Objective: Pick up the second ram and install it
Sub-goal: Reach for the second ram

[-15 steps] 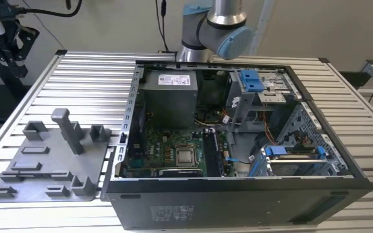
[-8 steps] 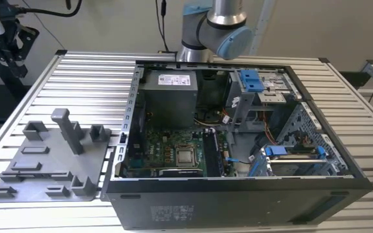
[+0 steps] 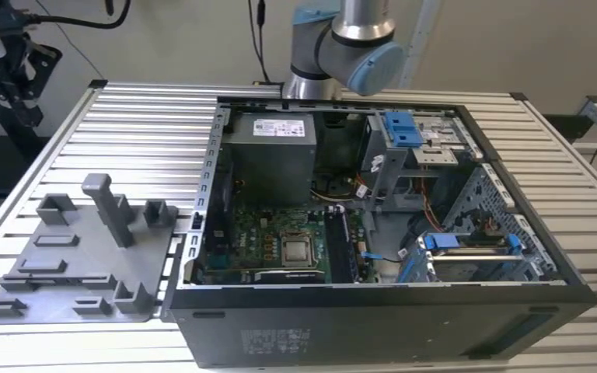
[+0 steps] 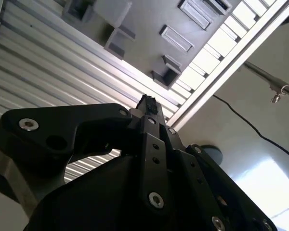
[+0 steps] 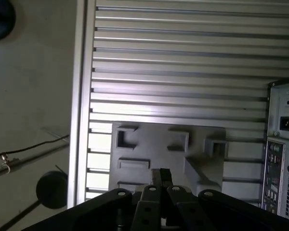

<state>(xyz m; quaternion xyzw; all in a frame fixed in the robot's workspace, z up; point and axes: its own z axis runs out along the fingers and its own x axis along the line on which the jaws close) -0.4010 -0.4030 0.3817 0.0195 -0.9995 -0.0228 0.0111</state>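
In both wrist views my gripper [image 5: 162,176] [image 4: 148,103] hangs high above the ribbed table with its black fingers pressed together, and nothing shows between them. In the exterior view its dark body [image 3: 16,105] sits at the upper left, beyond the table's edge. Below and ahead of the fingertips lies the grey fixture plate [image 5: 149,144] [image 3: 71,264], its pockets bare. Inside the open computer case [image 3: 382,311], long dark narrow sticks [image 3: 338,242] stand in the slots just right of the silver processor [image 3: 296,250]. I cannot tell which of them is the second ram.
A grey upright post [image 3: 106,206] rises from the fixture plate. The case holds a grey power supply [image 3: 270,159] and blue-tabbed drive bays [image 3: 407,132]. The arm's base [image 3: 340,47] stands behind the case. Floor and a cable [image 5: 29,147] lie past the table edge.
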